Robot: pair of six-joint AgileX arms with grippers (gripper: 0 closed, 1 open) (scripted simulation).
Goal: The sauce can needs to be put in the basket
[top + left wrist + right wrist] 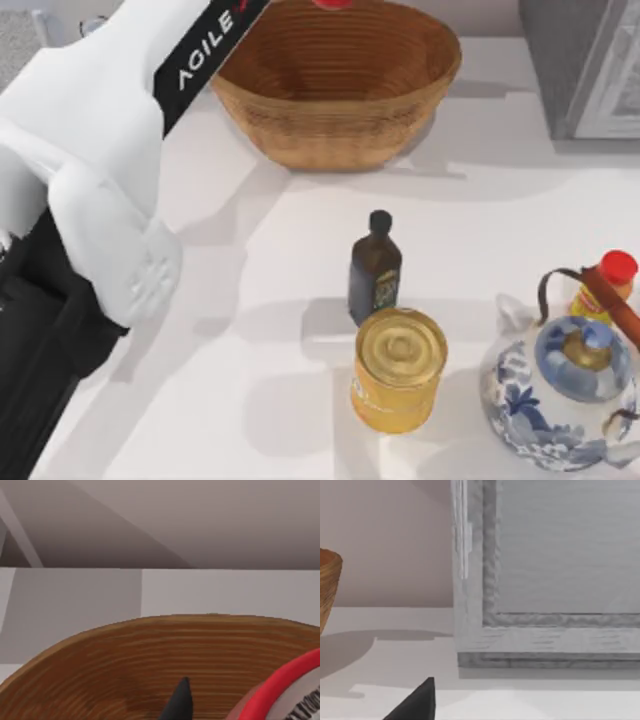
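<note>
Top view showed the left arm (pixel 110 170) reaching over the far basket (pixel 335 90), its gripper apparently clamped on the can (pixel 287 692) for release inside.

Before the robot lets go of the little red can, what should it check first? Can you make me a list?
1. Can over the basket: ok. The left wrist view shows it above the woven inside.
2. Left arm reaching to the basket: ok, it stretches across to the rim in the top view.
3. Fingers holding the can: cannot tell; one dark tip shows, its grip is hidden.
4. Room in the basket: ok for the part in view; it is bare.
5. Bottle, yellow can and teapot out of the way: ok, they stand apart from the basket.
</note>
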